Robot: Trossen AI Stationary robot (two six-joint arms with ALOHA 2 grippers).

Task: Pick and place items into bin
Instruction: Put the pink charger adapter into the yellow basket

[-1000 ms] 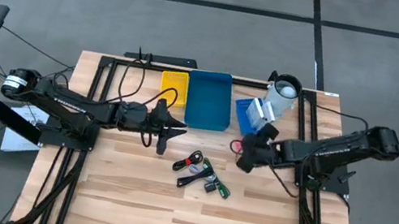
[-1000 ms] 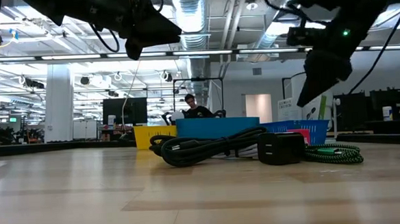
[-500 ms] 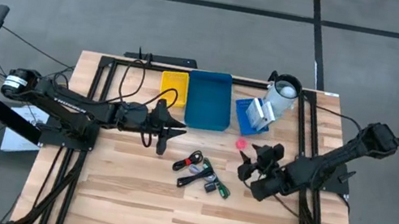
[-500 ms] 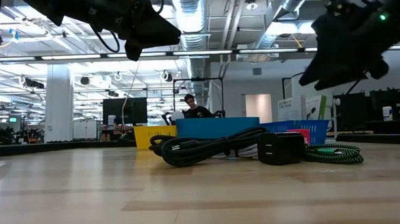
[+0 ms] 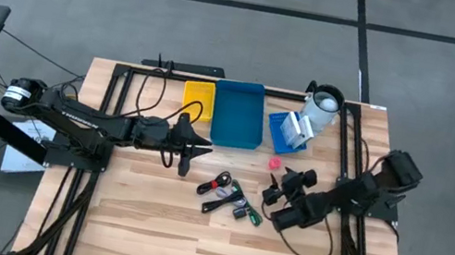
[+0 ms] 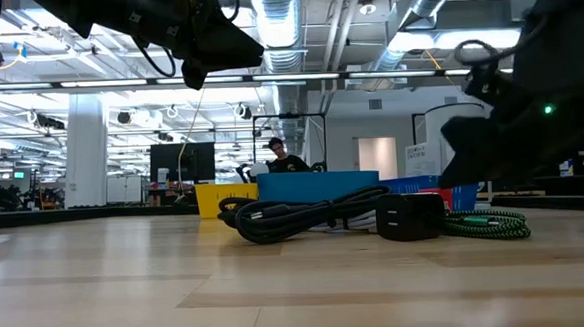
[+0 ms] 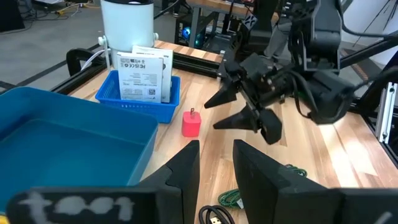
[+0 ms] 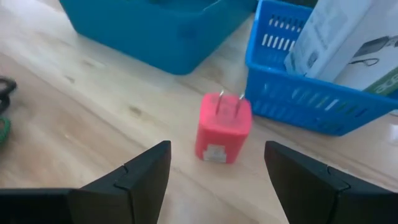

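While the right tool [image 5: 277, 190] hangs low over the desk [image 5: 144, 225] with its fingers spread wide and empty, a small red plug adapter [image 8: 224, 127] with two metal prongs lies on the wood directly ahead of it, framed between the two fingers in the right wrist view and not touched by either. Seen from above, this red piece [image 5: 275, 163] sits just beyond the tool, between it and the small blue basket [image 5: 278, 132]. Two white card packages [image 7: 145, 73] stand upright in that basket, which lies beside the large blue bin [image 5: 237, 113]; a yellow bin [image 5: 199, 99] adjoins the blue bin on its other side, and a white cup [image 5: 322, 109] stands behind the basket. A tangle of black cable pieces with green and red parts [image 5: 229, 198] lies on the desk beside the right tool, near it but apart. The left tool [image 5: 189, 151] hovers near the front corner of the blue bin, well apart from the red adapter, its fingers set narrowly apart and holding nothing. Beyond the desk, in the low view, a person [image 6: 284, 156] shows in the room.
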